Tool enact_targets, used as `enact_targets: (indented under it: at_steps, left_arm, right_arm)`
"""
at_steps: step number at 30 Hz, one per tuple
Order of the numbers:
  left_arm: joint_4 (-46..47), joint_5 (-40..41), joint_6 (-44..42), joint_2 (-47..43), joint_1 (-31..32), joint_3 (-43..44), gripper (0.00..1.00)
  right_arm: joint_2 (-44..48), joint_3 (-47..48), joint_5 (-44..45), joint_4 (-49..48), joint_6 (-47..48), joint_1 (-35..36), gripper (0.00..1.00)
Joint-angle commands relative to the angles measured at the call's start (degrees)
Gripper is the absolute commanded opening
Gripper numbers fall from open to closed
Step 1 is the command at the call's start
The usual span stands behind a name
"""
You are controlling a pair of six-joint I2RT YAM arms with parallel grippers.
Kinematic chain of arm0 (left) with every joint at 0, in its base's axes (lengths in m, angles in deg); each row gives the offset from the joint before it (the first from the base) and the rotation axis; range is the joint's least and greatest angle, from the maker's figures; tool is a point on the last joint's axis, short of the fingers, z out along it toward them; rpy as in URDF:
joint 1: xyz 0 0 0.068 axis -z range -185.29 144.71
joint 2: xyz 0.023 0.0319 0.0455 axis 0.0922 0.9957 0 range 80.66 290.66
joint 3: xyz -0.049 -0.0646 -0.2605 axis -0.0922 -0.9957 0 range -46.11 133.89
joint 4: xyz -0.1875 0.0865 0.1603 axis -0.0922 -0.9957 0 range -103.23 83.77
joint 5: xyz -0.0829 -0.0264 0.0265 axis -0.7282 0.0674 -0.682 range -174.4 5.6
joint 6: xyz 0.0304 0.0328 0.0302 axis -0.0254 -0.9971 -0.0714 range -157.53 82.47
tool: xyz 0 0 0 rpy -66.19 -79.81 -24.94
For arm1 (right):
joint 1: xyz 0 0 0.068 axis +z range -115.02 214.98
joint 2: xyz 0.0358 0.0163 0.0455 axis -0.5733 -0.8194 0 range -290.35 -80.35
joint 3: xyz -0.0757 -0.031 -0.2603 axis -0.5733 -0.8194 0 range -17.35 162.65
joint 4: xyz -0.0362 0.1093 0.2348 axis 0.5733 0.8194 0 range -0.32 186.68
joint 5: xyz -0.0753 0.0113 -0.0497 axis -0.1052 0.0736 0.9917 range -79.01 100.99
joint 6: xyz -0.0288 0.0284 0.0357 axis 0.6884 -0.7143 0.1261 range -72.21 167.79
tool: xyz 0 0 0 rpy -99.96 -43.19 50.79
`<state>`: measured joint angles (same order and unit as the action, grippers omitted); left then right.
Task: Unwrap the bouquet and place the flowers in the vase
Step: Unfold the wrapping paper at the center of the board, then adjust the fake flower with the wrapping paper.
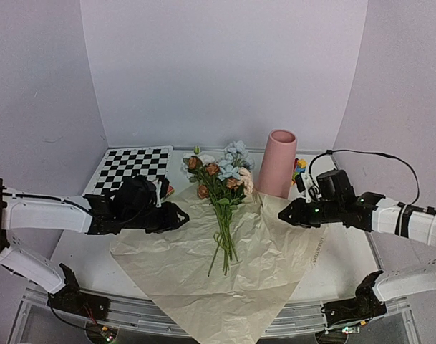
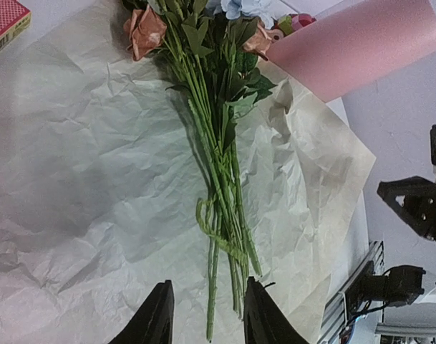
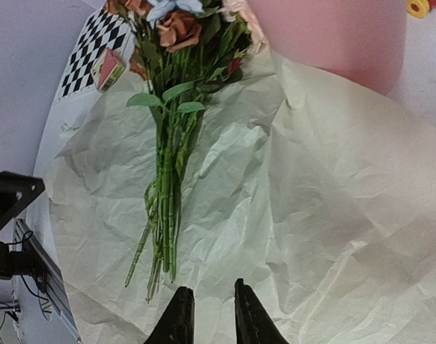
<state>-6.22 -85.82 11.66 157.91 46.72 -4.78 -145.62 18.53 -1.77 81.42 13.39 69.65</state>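
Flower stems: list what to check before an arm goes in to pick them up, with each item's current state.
1. Paper spread flat: ok.
2. Flowers lying on top, stems uncovered: ok.
3. Vase upright, mouth unobstructed: ok.
4. Left jaws apart, empty: ok.
5. Right jaws apart, empty: ok.
6. Stems free of any tie: cannot tell.
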Motion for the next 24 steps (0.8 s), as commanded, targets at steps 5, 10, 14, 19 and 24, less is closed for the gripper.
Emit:
enact_targets:
  at_steps: [5, 10, 14, 19, 24]
  left_arm:
    - [8.9, 1.9, 0.9, 12.3, 0.1, 10.2, 0.33]
    - [8.9, 1.7, 2.0, 20.9, 0.7, 17.0, 0.31]
    - [8.9, 1.1, 3.0, 26.4, 1.1, 21.2, 0.31]
    - [8.8, -0.9, 3.7, 32.2, 1.9, 25.6, 0.3]
    - [8.7, -1.6, 4.8, 36.0, 2.3, 28.5, 0.28]
  right_arm:
    - [0.8, -1.8, -4.5, -5.1, -0.2, 1.8, 0.27]
    - [3.0, -2.1, -3.8, -5.1, 0.7, 1.8, 0.27]
    - [4.0, -1.9, -3.5, -4.2, 2.0, 1.8, 0.27]
    - [4.4, -1.8, -3.0, -2.7, 3.6, 1.8, 0.27]
    - [4.6, -1.9, -2.4, -2.0, 4.6, 1.8, 0.27]
